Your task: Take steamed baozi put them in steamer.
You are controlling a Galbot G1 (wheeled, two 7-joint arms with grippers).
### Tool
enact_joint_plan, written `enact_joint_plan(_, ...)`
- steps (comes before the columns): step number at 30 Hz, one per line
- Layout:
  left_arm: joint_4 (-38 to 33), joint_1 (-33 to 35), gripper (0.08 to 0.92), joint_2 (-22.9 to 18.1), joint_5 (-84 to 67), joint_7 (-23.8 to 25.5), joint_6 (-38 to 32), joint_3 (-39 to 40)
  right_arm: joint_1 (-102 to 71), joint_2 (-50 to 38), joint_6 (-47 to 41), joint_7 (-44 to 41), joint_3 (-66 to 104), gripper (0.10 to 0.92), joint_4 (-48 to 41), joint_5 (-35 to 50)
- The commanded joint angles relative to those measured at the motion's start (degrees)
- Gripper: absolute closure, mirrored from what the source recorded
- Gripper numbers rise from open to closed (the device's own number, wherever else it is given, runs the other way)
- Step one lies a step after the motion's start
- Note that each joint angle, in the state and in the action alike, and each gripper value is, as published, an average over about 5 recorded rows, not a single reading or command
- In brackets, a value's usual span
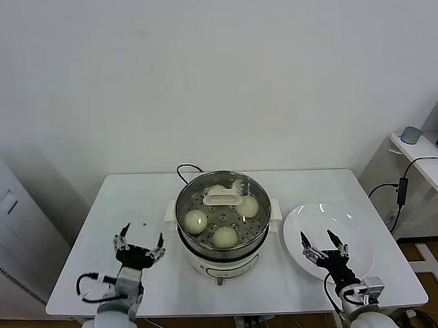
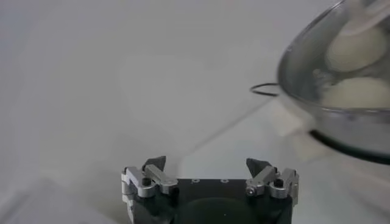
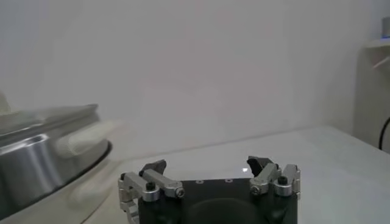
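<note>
The steel steamer (image 1: 223,244) stands on its cream base at the middle of the white table. Inside lie the baozi: one at the left (image 1: 196,221), one at the front (image 1: 224,236), one at the right (image 1: 248,205) and one at the back (image 1: 216,189), half hidden by the cream handle of the glass lid (image 1: 222,199), which rests on the pot. My left gripper (image 1: 139,242) is open and empty, well above the table left of the steamer (image 2: 341,115). My right gripper (image 1: 324,244) is open and empty over the white plate (image 1: 314,218).
The plate holds nothing. A black cord (image 1: 187,169) loops behind the steamer. A grey cabinet (image 1: 12,229) stands left of the table. A side desk with cables (image 1: 420,157) stands to the right. The steamer also shows in the right wrist view (image 3: 36,158).
</note>
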Motion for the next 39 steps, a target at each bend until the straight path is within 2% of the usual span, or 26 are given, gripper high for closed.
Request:
enact_joint_plan(1, 1.0, 11.5, 0.177, 0.6, -23.5, -2.0, -21.0, -5.8, -8.8, 0.3, -3.7, 2.5, 0.1, 0.203, 8.7, -0.8)
enact_joint_plan(17, -0.3, 15.8, 0.177, 0.1, -18.9, -2.6, -13.8, -4.6, -12.9, 1.2, -3.4, 2.7, -0.6, 0.203, 11.5, 0.0)
enact_joint_plan(39, -2.3, 16.9, 0.177, -1.3, -18.4, -3.0, -12.3, -4.6, -13.3, 0.4, -3.2, 0.1, 0.6, 0.203, 12.4, -3.0)
